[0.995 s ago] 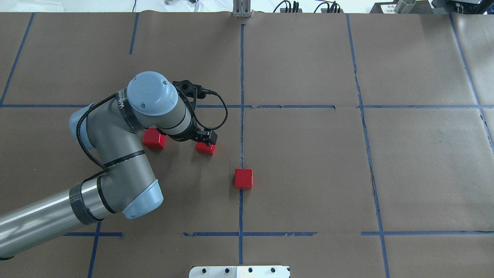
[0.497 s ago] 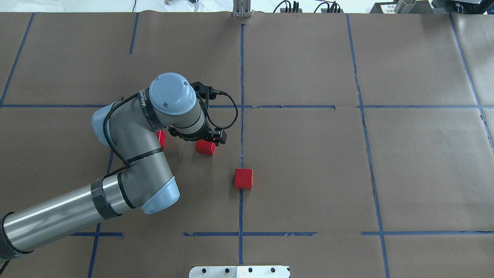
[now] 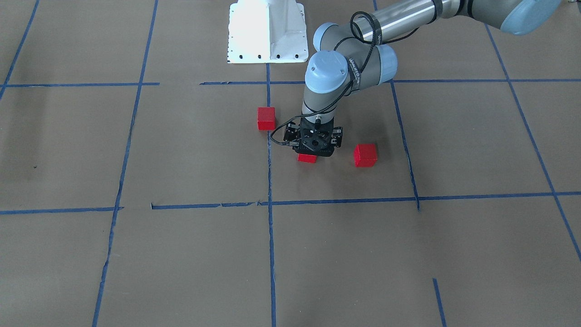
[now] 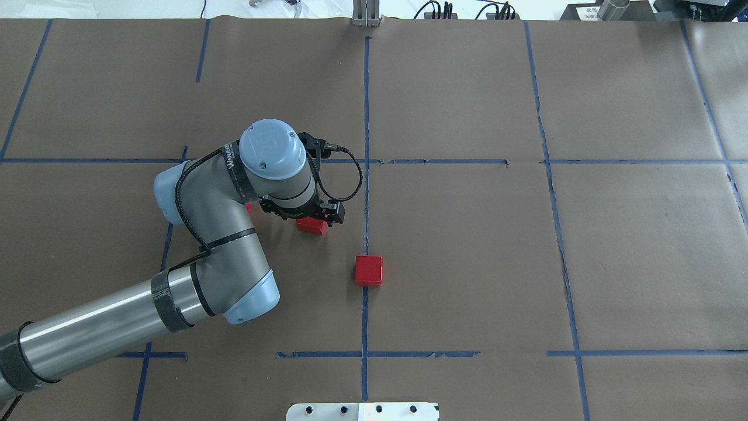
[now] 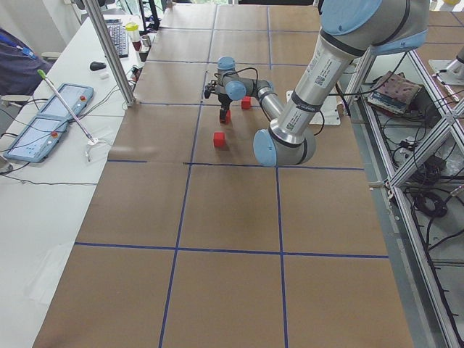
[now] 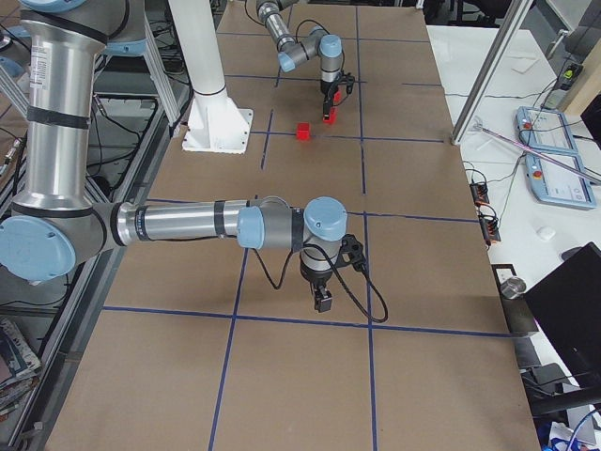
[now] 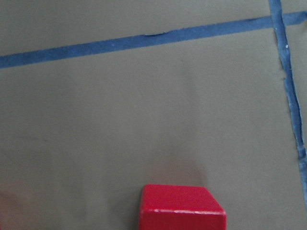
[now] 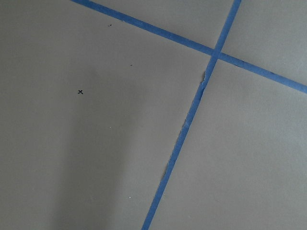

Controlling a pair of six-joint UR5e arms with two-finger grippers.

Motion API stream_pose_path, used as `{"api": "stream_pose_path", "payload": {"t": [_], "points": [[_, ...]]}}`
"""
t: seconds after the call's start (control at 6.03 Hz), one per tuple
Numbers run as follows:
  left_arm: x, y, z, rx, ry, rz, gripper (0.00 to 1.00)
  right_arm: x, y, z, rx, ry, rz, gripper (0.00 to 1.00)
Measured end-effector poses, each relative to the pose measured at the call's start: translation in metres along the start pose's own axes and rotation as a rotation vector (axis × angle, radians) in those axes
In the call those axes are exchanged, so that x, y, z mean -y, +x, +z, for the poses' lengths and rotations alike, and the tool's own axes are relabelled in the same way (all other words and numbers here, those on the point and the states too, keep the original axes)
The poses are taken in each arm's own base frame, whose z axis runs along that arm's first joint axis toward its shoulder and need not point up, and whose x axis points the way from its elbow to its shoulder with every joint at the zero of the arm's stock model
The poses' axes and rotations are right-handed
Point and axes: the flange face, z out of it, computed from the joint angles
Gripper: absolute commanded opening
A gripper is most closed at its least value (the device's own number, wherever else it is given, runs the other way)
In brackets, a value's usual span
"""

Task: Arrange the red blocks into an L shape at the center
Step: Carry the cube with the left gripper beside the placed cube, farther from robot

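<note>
Station check: left gripper (image 3: 312, 149) directly over a red block (image 3: 307, 158).
Its finger spread and any contact with the block cannot be told. In the front-facing view, the second block (image 3: 266, 118) lies at ten o'clock and the third block (image 3: 365, 155) at three o'clock, both apart. The right gripper (image 6: 322, 301) is well apart over brown paper (image 6: 423, 282), fully open.
</note>
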Motion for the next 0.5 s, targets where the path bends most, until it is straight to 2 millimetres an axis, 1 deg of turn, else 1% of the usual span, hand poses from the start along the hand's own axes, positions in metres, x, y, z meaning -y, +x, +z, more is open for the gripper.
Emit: {"api": "stream_pose_path", "payload": {"t": [0.17, 0.33, 0.5], "points": [[-0.0004, 0.0008, 0.0035, 0.002, -0.004, 0.000, 0.40, -0.0002, 0.0003, 0.0003, 0.000, -0.001, 0.001, 0.99], [-0.0009, 0.0036, 0.0035, 0.000, -0.004, 0.001, 0.22, -0.0002, 0.0003, 0.0004, 0.000, -0.001, 0.002, 0.99], [0.0003, 0.0106, -0.0010, -0.007, -0.001, 0.002, 0.17, -0.0001, 0.0001, 0.0004, 0.000, -0.001, 0.003, 0.99]]}}
